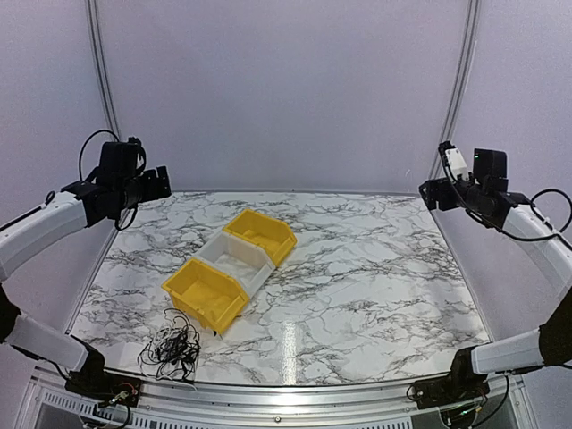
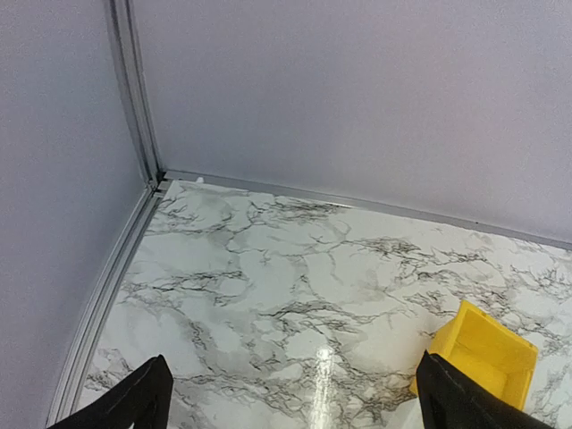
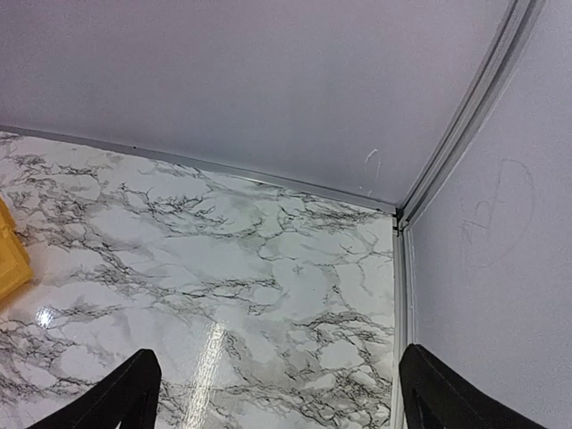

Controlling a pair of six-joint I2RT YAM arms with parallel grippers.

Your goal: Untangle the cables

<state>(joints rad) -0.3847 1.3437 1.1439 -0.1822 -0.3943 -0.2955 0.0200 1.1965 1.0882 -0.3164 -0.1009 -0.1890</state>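
The cables (image 1: 170,347) are a loose tangle of thin black cords, lying on the marble table near its front left edge. My left gripper (image 1: 159,183) is raised high over the table's far left, open and empty, far from the tangle. Its fingertips (image 2: 143,400) show wide apart in the left wrist view. My right gripper (image 1: 429,194) is raised over the far right, open and empty. Its fingertips (image 3: 134,393) stand wide apart in the right wrist view. The cables show in neither wrist view.
Three bins stand in a diagonal row at centre left: a yellow bin (image 1: 206,293) nearest the tangle, a white bin (image 1: 238,259) in the middle, a yellow bin (image 1: 261,234) behind, also in the left wrist view (image 2: 483,353). Grey walls enclose the table.
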